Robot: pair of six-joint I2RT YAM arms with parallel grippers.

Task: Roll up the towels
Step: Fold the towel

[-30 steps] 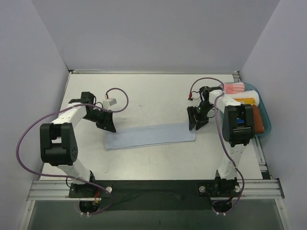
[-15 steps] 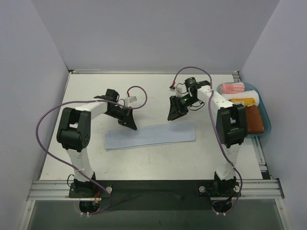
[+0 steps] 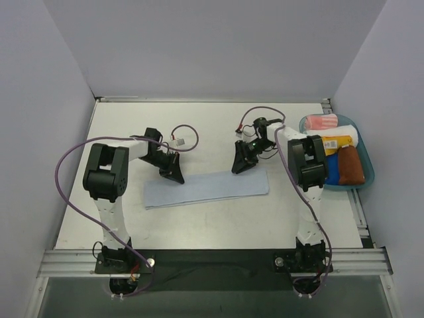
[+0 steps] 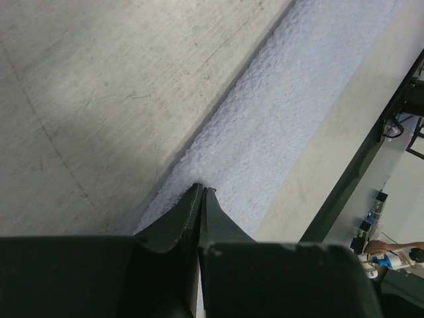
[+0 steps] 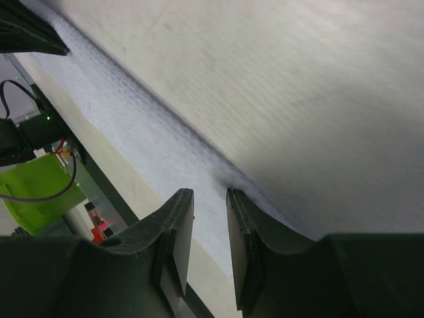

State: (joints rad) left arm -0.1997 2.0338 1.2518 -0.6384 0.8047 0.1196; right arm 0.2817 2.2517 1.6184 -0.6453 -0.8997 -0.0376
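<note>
Left gripper pinches the far edge of the pale light-blue cloth towel; right gripper, narrowly spread, should close before rolling.

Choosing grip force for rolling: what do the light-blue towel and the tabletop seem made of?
The light-blue towel looks like soft, matte terry cloth: a nubby pile shows close up. The tabletop looks hard, smooth, off-white, perhaps laminate or painted board: fine scratches and scuffs mark it.
</note>
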